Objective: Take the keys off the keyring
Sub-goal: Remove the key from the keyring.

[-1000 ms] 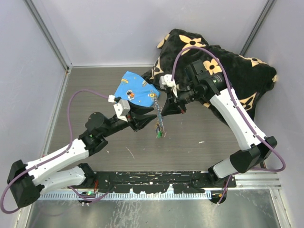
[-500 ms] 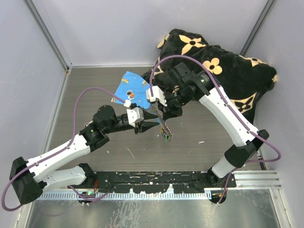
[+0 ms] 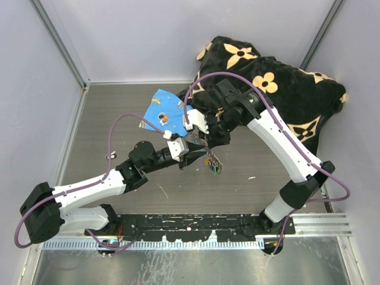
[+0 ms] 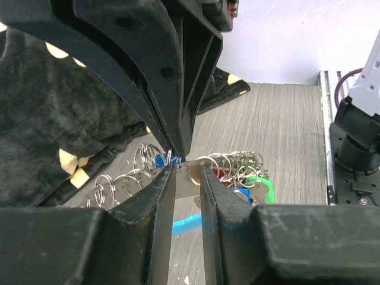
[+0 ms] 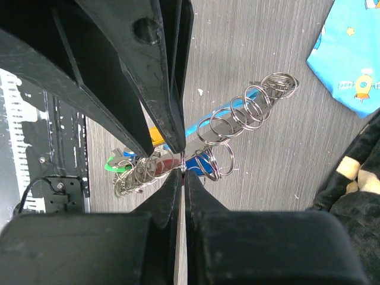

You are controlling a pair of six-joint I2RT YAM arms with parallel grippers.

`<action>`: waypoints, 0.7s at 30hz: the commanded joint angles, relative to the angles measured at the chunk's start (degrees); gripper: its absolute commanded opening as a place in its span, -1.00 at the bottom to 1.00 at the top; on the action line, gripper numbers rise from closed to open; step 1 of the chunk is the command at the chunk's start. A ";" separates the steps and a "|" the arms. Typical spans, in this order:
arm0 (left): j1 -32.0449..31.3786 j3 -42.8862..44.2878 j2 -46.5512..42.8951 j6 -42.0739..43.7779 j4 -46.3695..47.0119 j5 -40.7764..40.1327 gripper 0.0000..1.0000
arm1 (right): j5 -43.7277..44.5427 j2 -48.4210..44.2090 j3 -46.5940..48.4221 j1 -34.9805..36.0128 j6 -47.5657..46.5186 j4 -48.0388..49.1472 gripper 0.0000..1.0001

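The keyring (image 5: 237, 113) is seen in the right wrist view as a chain of linked metal rings. Its long axis runs from the upper right of the frame down to the lower left. The keys (image 5: 119, 167) are bunched at the lower left end, where a green head and a red one can be made out; the others are too small to tell. In the top view the chain is found at the centre of the frame, with the key end pointing to the lower right. That end hangs clear of the table (image 3: 119, 119).

The right gripper (image 5: 183, 172) is clenched on a ring near the key end of the chain. The left gripper (image 4: 189, 178) is brought in from the opposite side, tip almost against tip. Its jaws are narrowly parted and a silvery piece is seen between them; whether this piece is already squeezed cannot be told.

Both grippers are placed at the same spot, so neither arm is judged nearer. In the left wrist view the coloured heads lie just to the right of the left jaws. The coming move is therefore judged to depend on a pull along the chain, away from the right pinch.

A blue cloth (image 3: 161, 110) and a dark blanket (image 3: 279, 77) are lying further up in the top view, apart from the chain.
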 commanded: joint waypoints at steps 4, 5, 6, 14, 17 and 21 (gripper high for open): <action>-0.92 -0.95 3.26 -0.63 13.26 -5.01 -0.57 | -0.75 -0.26 3.65 0.42 0.53 0.71 -0.98; -0.93 -1.30 3.34 -0.55 14.26 -5.58 -0.57 | -0.88 -0.26 3.70 0.40 0.56 0.78 -0.98; -0.90 -1.95 3.26 -0.57 15.39 -6.67 -0.56 | -0.98 -0.26 3.68 0.36 0.66 0.77 -0.98; -0.91 -3.74 0.70 -0.10 15.34 -7.55 -0.52 | -2.35 -0.65 3.57 0.41 0.66 0.77 -0.98; -0.88 -3.35 1.16 -0.45 15.33 -7.09 -0.50 | -3.11 -0.70 3.63 0.39 0.63 0.77 -0.98; -0.86 -3.26 1.84 -1.25 16.98 -6.19 -0.47 | -3.85 -0.88 3.47 0.43 0.55 0.77 -0.98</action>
